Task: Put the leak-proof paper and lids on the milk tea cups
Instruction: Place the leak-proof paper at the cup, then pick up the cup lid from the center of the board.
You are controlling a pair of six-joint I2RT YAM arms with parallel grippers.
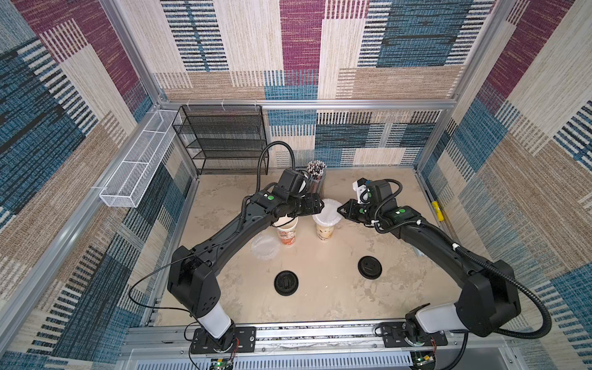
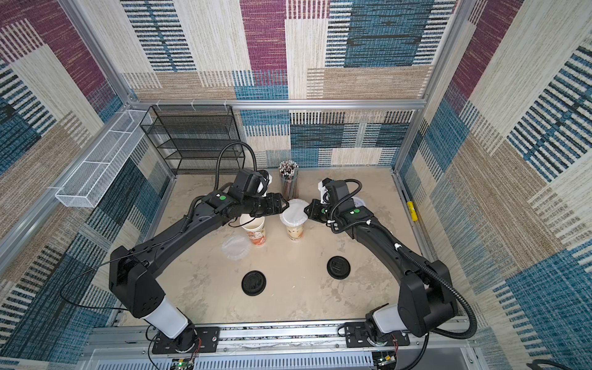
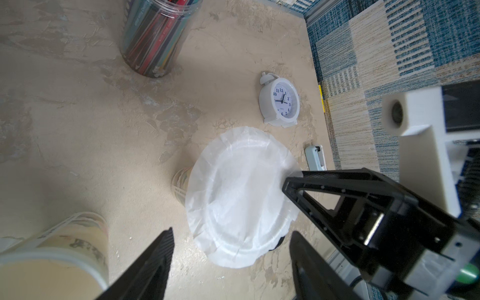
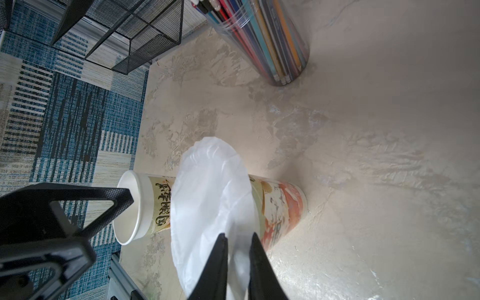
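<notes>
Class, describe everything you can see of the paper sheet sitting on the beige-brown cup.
The paper sheet is thin, whitish and translucent. It is round, with a crinkled edge and a pressed ring inside. It covers the mouth of the beige-brown cup and overhangs its rim, not quite flat. One edge lies between the right gripper's fingers, which stand slightly apart.

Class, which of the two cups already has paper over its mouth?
The beige-brown cup: a paper covers it, while the red-orange cup stands open.
</notes>
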